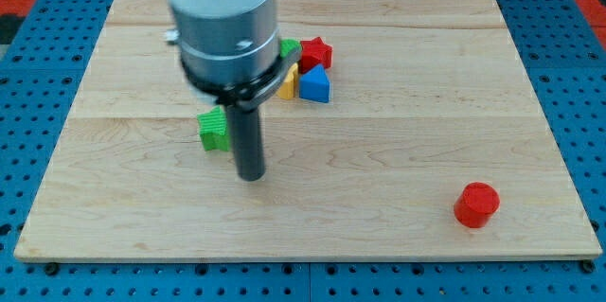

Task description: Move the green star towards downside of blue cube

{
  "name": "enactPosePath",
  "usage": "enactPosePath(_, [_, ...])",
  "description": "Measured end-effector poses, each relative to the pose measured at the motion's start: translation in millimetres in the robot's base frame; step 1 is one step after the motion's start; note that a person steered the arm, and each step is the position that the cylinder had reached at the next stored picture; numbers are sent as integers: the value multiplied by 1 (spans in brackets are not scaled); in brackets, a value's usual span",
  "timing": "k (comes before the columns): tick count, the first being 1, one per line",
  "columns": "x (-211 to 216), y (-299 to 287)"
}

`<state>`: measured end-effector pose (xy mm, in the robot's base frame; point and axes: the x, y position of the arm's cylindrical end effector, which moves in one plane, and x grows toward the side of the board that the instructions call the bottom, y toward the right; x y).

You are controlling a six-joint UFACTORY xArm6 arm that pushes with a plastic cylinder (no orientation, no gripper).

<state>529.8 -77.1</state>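
My tip rests on the wooden board, just to the right of and a little below a green block; its shape is unclear, as the rod partly covers it. The rod's shaft passes close by that block's right side; I cannot tell whether they touch. A blue block lies to the upper right in a small cluster. A second green block peeks out at the cluster's top left, mostly hidden by the arm. The arm's grey body hides the board above the tip.
In the cluster, a red star sits above the blue block and a yellow block touches its left side. A red cylinder stands alone near the board's lower right. A blue perforated surface surrounds the board.
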Motion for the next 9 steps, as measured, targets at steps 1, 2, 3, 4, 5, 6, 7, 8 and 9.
enactPosePath(1, [-4, -72])
enactPosePath(2, [-28, -65])
enactPosePath(3, [-34, -18])
enactPosePath(4, [-40, 0])
enactPosePath(5, [-46, -1])
enactPosePath(6, [-46, -41])
enactPosePath(7, [-53, -37])
enactPosePath(8, [-44, -11])
enactPosePath(9, [-46, -7])
